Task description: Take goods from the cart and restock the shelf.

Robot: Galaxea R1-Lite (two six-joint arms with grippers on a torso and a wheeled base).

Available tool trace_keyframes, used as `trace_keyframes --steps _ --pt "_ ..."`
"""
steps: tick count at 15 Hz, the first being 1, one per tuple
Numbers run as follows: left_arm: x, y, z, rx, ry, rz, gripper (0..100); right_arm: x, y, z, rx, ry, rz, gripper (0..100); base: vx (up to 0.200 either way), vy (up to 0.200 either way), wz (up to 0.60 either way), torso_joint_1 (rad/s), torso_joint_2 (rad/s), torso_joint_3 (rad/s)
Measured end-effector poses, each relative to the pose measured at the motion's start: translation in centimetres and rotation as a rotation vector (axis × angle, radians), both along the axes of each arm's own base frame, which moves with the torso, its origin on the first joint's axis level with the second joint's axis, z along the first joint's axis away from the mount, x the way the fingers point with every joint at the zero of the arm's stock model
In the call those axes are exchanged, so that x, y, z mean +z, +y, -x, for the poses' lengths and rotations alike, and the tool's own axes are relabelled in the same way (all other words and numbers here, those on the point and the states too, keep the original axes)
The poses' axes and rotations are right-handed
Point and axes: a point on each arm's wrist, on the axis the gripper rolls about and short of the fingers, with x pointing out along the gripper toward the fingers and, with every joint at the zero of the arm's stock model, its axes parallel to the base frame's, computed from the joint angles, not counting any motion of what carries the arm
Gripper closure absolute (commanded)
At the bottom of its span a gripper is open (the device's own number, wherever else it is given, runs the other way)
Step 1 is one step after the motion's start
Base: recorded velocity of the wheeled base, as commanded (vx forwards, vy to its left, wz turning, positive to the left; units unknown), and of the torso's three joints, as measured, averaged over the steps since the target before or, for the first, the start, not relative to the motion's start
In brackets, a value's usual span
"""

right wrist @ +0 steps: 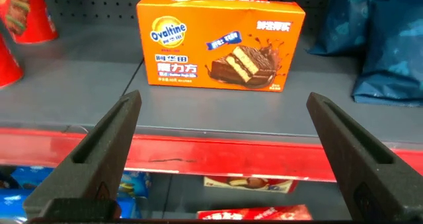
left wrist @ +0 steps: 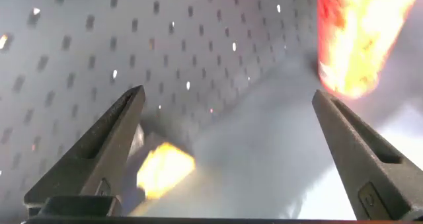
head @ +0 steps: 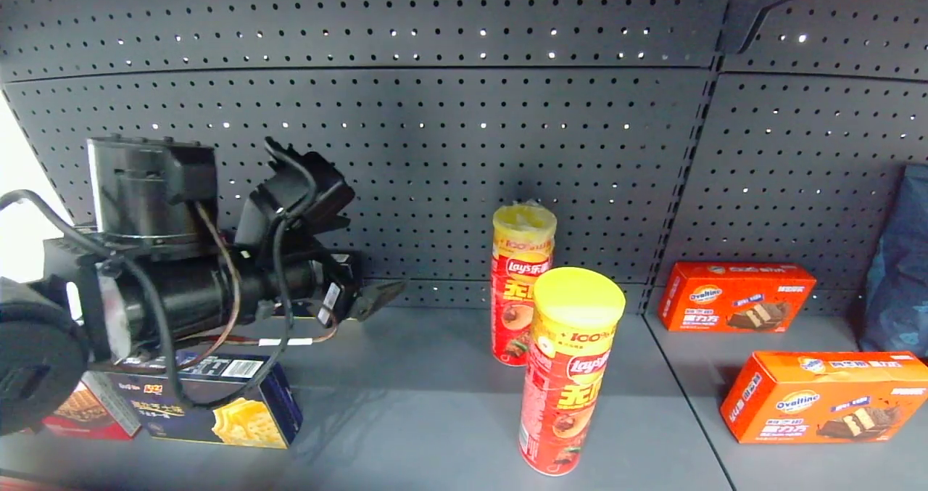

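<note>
Here is the shelf [head: 435, 375], grey, with a pegboard [head: 449, 150] behind it, and two chip cans stand upright in the middle of the head view: the rear can [head: 522, 288] close to the back wall, the front can [head: 571, 382] nearer the lower edge and just to its right, overlapping it in the frame. Over to the right lie two orange boxes, the far box [head: 739, 295] against the pegboard and the near box [head: 826, 397] towards the lower right corner. One blue bag [head: 902, 273] sits at the right edge. At lower left, one dark blue box [head: 225, 404] lies flat, with one red box [head: 87, 411] just left of it, both partly under the arm. The left gripper [head: 373, 296] hangs at centre left, above the shelf floor and near the back wall. In its wrist view the left gripper [left wrist: 228, 95] is spread wide, nothing between the fingers [left wrist: 99, 151], with a can as an orange-red blur in the upper right. Now the right gripper [right wrist: 223, 98]: also spread wide and holding nothing, in front of the red strip [right wrist: 231, 154] on the shelf's front edge. One orange box [right wrist: 221, 42] stands squarely ahead of it, upper centre, with the second one peeking out behind, the bag at upper right, the red cans [right wrist: 26, 12] at upper left, and more packages [right wrist: 251, 184] on the level below.
</note>
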Motion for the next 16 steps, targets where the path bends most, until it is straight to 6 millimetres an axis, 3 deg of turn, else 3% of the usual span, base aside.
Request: trace_keyframes --steps 3,6,8,12,16 --pt "-0.4 1.3 3.1 0.053 0.0 -0.019 0 0.8 0.0 0.0 -0.016 -0.003 -0.041 0 0.0 0.0 0.0 0.0 0.0 0.0" --pt "-0.2 1.5 4.2 0.054 -0.02 -0.017 0 7.4 0.3 -0.3 0.059 -0.087 -0.056 0 0.0 0.0 0.0 0.0 0.0 0.0" --pt "-0.1 1.2 4.2 0.048 -0.038 -0.01 0 10.0 0.5 -1.9 0.169 -0.065 0.015 0 0.0 0.0 0.0 0.0 0.0 0.0" --pt "-0.3 0.9 3.8 0.048 -0.064 0.0 0 10.4 0.9 -4.5 0.404 0.045 0.064 0 0.0 0.0 0.0 0.0 0.0 0.0" --pt "-0.4 0.7 3.4 0.047 -0.06 -0.001 0 11.7 2.2 -8.5 0.544 0.115 0.071 0 0.0 0.0 0.0 0.0 0.0 0.0"
